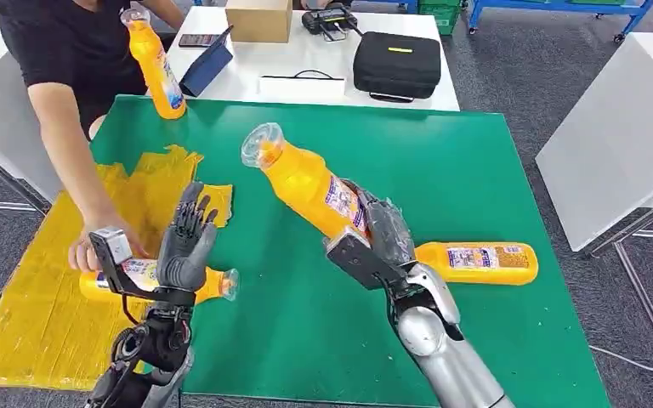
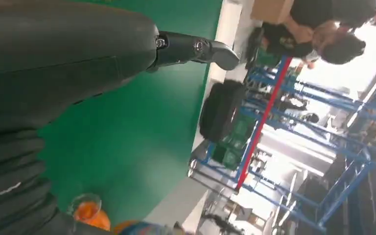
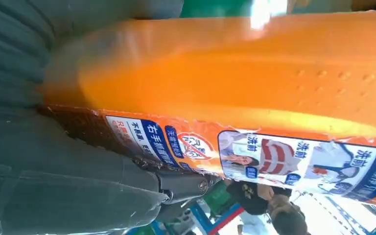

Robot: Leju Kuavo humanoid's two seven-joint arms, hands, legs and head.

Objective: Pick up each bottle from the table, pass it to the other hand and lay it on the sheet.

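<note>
My right hand (image 1: 380,231) grips an orange bottle (image 1: 306,183) by its lower body and holds it tilted above the green table (image 1: 442,170), clear cap toward the far left. Its orange side and label (image 3: 254,156) show close up in the right wrist view. My left hand (image 1: 185,246) stands open, fingers up, at the sheet's edge. Behind it a second orange bottle (image 1: 140,276) lies on the yellow sheet (image 1: 34,314), with a person's hand (image 1: 85,251) on its base. A third bottle (image 1: 476,262) lies on the table behind my right arm.
A fourth orange bottle (image 1: 156,64) stands upright at the table's far left edge. Beyond stands a white table (image 1: 306,76) with a black case (image 1: 396,64), a cardboard box (image 1: 259,19) and a tablet (image 1: 207,64). Another white table (image 1: 621,127) is at the right.
</note>
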